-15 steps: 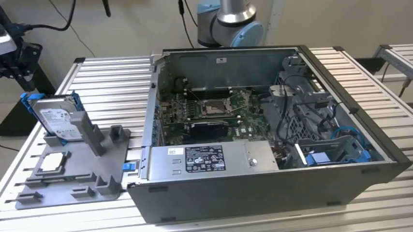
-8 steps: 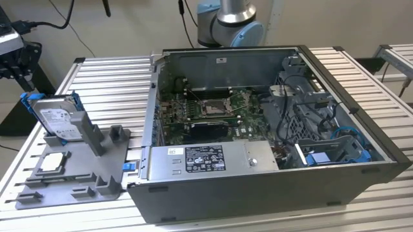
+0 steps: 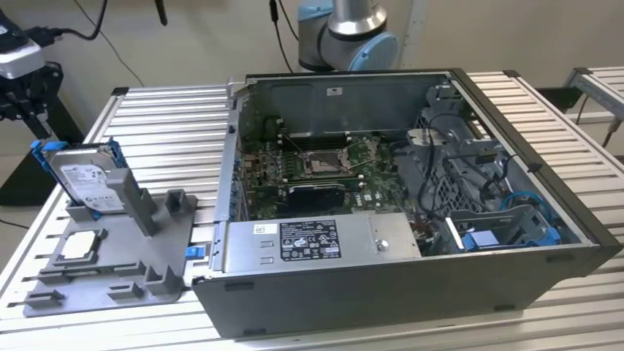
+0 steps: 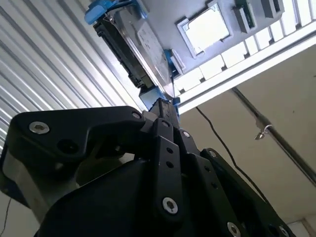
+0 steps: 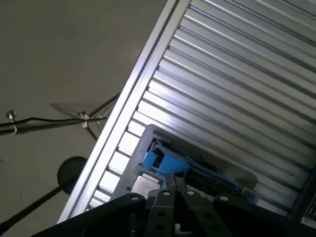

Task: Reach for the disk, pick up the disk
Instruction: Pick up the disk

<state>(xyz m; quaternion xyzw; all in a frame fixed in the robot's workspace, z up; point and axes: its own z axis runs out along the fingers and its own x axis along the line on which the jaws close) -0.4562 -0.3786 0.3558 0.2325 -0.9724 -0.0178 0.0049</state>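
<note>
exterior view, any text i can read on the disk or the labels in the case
disk: the print on its white label is too small to read.
box label: black and white, print too small to read.
case sticker: on the back wall, too small to read.
None of the text can be quoted.

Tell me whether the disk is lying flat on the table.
No. In the exterior view the disk stands upright on its edge, held in the grey stand, not flat.
</note>
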